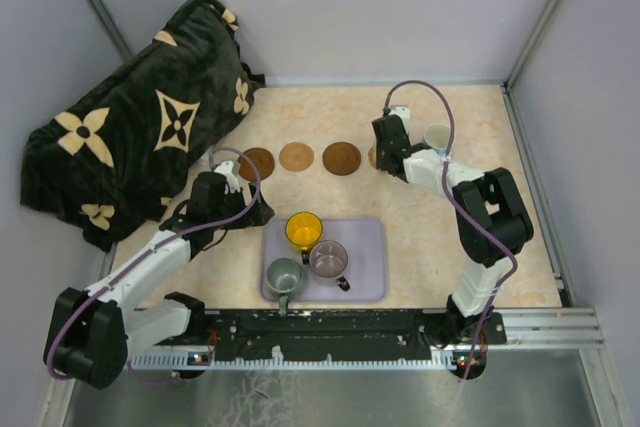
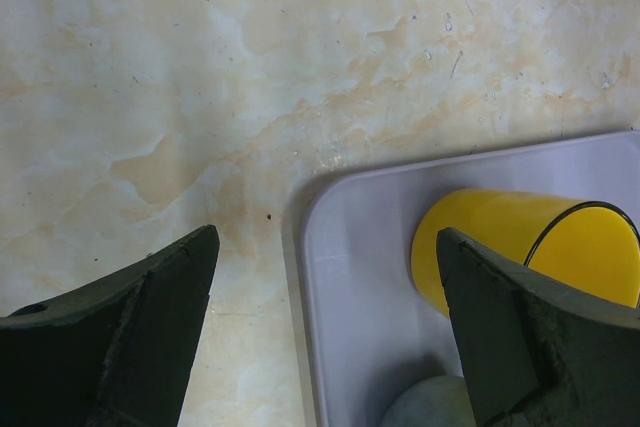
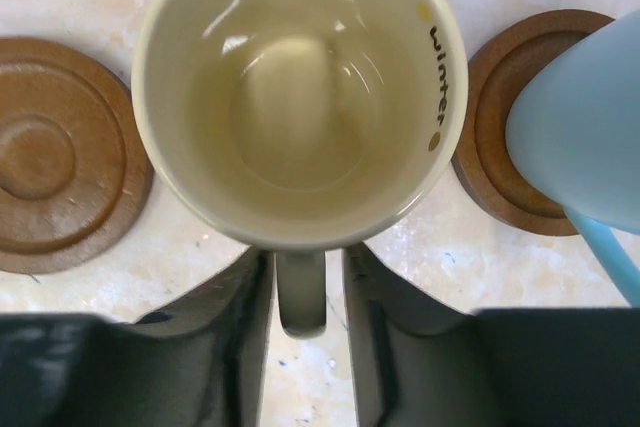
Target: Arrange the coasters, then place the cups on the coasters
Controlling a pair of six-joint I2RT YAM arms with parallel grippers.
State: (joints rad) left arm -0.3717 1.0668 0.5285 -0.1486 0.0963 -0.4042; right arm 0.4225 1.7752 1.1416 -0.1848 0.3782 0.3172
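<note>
1. Nearest my bases, the lavender tray (image 1: 370, 267) lies on the marbled table (image 1: 450, 247) with three cups inside. The grey-green cup (image 1: 284, 275) is closest. The mauve-grey cup (image 1: 328, 259) is just beside it, and the yellow cup (image 1: 303, 230) is at the tray's far edge.
2. My left gripper (image 2: 327, 242) hangs over the tray's far left corner, its fingers spread wide with nothing between them. The yellow cup shows just past one fingertip.
3. Farther out, coasters lie in a row on the table, apart from one another. From the left they are a dark brown coaster (image 1: 256, 163), a tan coaster (image 1: 296, 157) and a second dark brown coaster (image 1: 341, 158).
4. My right gripper (image 3: 305, 252) is at the right end of that row. The cream cup (image 3: 300, 97) stands upright and empty, its handle (image 3: 300, 297) between my fingers. A thin gap shows on each side of the handle, so the jaws are slightly parted and not pinching it. I cannot tell what lies under the cup.
5. Right of it, a third dark brown coaster (image 3: 490, 137) is partly covered by the light blue cup (image 3: 585, 117). I cannot tell whether the cup rests on it.
6. Farthest, at the back left, lies a black flower-patterned cushion (image 1: 140, 127).
</note>
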